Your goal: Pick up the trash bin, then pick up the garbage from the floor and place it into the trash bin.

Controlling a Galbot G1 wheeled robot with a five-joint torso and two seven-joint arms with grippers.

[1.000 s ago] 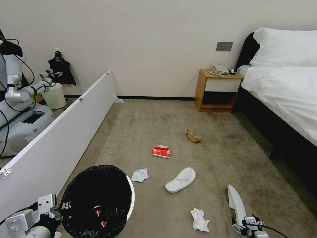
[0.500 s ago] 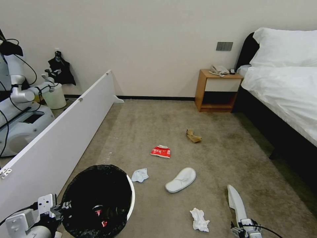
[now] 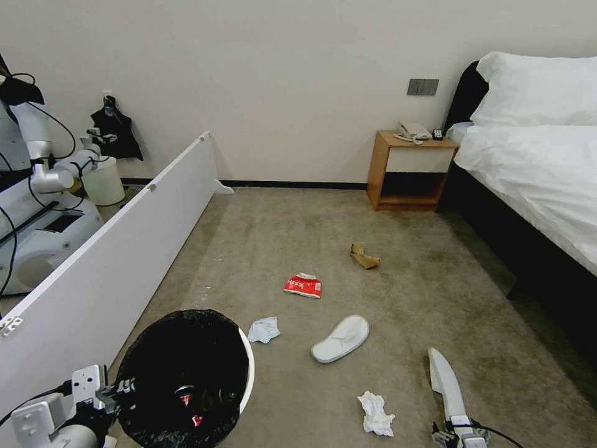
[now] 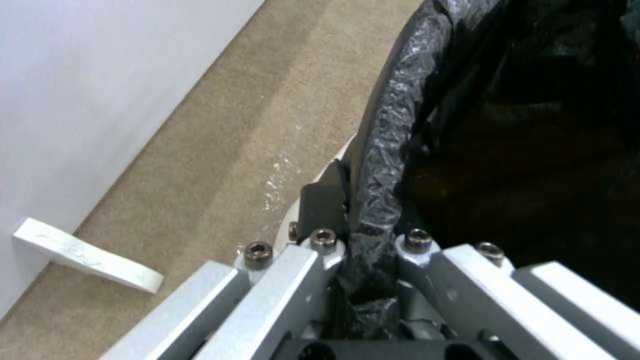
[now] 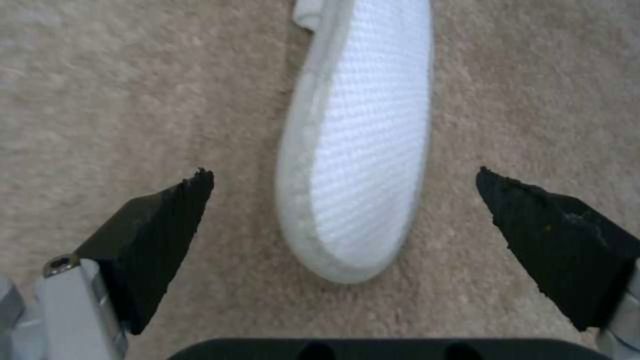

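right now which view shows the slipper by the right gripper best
The right wrist view: the slipper lies sole-up on the carpet between the open right gripper fingers. The head view shows it edge-on by the bottom edge. The left wrist view looks at the bin rim instead.

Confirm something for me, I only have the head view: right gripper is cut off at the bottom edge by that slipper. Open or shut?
Observer: Open. In the right wrist view the right gripper has its fingers spread either side of the slipper, not touching it.
Operator: Slipper orientation?
Observer: It lies sole up on the carpet; the textured white sole faces the camera.
Operator: Left gripper actually holding the trash bin?
Observer: Yes. In the left wrist view the left gripper is shut on the trash bin, pinching its bag-covered rim.
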